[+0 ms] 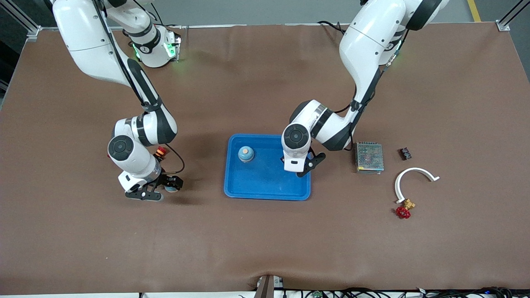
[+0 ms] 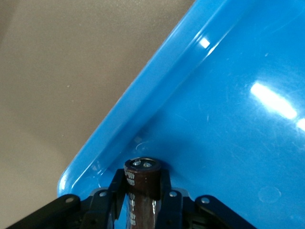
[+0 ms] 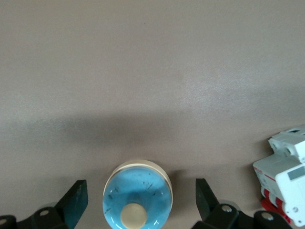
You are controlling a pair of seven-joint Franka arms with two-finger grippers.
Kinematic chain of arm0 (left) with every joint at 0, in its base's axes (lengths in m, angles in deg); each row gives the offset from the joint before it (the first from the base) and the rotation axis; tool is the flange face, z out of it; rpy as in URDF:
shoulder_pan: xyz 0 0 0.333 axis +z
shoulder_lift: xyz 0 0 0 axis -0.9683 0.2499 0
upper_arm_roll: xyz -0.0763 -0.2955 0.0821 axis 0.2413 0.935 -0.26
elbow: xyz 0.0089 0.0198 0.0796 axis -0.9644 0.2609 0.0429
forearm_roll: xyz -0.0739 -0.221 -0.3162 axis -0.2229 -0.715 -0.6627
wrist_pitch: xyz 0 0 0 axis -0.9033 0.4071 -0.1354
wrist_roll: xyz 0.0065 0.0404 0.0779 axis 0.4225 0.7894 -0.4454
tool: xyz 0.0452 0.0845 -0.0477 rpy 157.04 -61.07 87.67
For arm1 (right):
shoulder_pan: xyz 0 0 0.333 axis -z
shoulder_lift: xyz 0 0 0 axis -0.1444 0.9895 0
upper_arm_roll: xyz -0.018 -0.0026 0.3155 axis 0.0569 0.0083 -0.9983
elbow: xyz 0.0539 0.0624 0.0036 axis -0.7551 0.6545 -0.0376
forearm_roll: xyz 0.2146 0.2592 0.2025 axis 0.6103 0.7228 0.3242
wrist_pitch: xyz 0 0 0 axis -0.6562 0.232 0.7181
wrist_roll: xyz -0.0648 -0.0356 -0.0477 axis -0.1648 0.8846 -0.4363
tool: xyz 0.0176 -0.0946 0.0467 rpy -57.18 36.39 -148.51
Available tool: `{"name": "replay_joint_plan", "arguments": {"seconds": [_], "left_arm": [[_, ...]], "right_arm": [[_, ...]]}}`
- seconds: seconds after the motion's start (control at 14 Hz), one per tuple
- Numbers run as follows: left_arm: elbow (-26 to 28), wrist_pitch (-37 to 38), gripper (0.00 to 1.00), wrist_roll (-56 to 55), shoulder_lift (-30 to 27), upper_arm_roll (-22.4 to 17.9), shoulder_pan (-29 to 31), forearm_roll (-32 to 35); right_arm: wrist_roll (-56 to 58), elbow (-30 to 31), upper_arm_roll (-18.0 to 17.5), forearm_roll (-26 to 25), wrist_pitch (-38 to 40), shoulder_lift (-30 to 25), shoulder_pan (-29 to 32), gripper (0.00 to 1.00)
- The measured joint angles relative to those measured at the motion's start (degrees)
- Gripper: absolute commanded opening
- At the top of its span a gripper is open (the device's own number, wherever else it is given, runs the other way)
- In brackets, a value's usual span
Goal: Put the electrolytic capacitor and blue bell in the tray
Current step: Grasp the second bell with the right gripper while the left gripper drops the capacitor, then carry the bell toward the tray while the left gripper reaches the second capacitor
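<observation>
The blue tray [image 1: 265, 188] lies mid-table, and one blue bell [image 1: 246, 154] with a beige button sits in it. My left gripper [image 1: 301, 169] hangs low over the tray's corner toward the left arm's end, shut on a dark brown electrolytic capacitor [image 2: 143, 183]. In the left wrist view that gripper [image 2: 142, 174] is just inside the tray's rim [image 2: 143, 95]. A second blue bell [image 3: 137, 195] stands on the brown mat beside the tray, toward the right arm's end. My right gripper [image 3: 140, 200] is open around this bell [image 1: 170, 189], its fingers [image 3: 76, 200] clear of it on both sides.
A white circuit breaker [image 3: 286, 167] lies close to the right gripper [image 1: 159, 188], with a red-and-yellow part [image 1: 161, 152] nearby. Toward the left arm's end lie a grey mesh box [image 1: 369, 157], a small black part [image 1: 405, 153], a white curved piece [image 1: 398, 191] and a red-handled brass valve [image 1: 404, 210].
</observation>
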Motion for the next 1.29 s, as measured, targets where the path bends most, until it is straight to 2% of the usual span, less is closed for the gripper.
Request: {"name": "replay_joint_plan", "arguments": {"seconds": [0.07, 0.14, 0.21, 0.57, 0.86, 0.93, 1.07, 1.14, 1.21, 1.29], "left_arm": [[0.0, 0.0, 0.63, -0.1, 0.0, 0.0, 0.0, 0.0], [0.0, 0.0, 0.95, -0.1, 0.0, 0.0, -0.1, 0.1], [0.1, 0.0, 1.0, -0.1, 0.0, 0.0, -0.2, 0.1], [-0.2, 0.7, 1.0, -0.1, -1.1, -0.4, -0.3, 0.6], [-1.8, 7.6, 1.0, 4.5, -7.2, -1.1, 2.4, 0.7], [-2.1, 9.7, 1.0, 6.9, -9.2, -1.2, 3.8, 0.7], [-2.3, 13.3, 1.0, 13.3, -13.2, -1.3, 7.4, 0.7], [-2.3, 14.9, 1.0, 17.3, -15.0, -1.3, 9.6, 0.7], [-2.3, 16.5, 1.0, 21.8, -16.6, -1.3, 11.9, 0.7], [-2.3, 18.1, 1.0, 26.3, -18.1, -1.3, 14.4, 0.7]], "right_arm": [[0.0, 0.0, 0.0, 0.2, 0.0, 0.2, 0.0, 1.0], [0.0, 0.1, -0.1, 0.4, 0.0, 0.5, 0.0, 1.0], [0.0, 0.1, -0.1, 0.6, 0.0, 0.8, 0.0, 1.0], [-0.1, 0.1, -0.2, 0.9, -0.2, 1.8, 0.0, 1.0], [-0.1, 0.1, -0.4, 1.3, -0.2, 1.8, 0.0, 1.0], [-0.1, 0.1, -0.4, 1.4, -0.2, 1.8, -0.1, 0.85], [-0.1, 0.1, -0.5, 1.4, -0.2, 1.8, -0.3, 0.32], [-0.1, 0.1, -0.6, 1.4, -0.2, 1.8, -0.3, 0.14], [-0.1, 0.0, -0.6, 1.4, -0.2, 1.8, -0.3, 0.0], [-0.1, 0.0, -0.6, 1.4, -0.2, 1.8, -0.3, 0.0]]}}
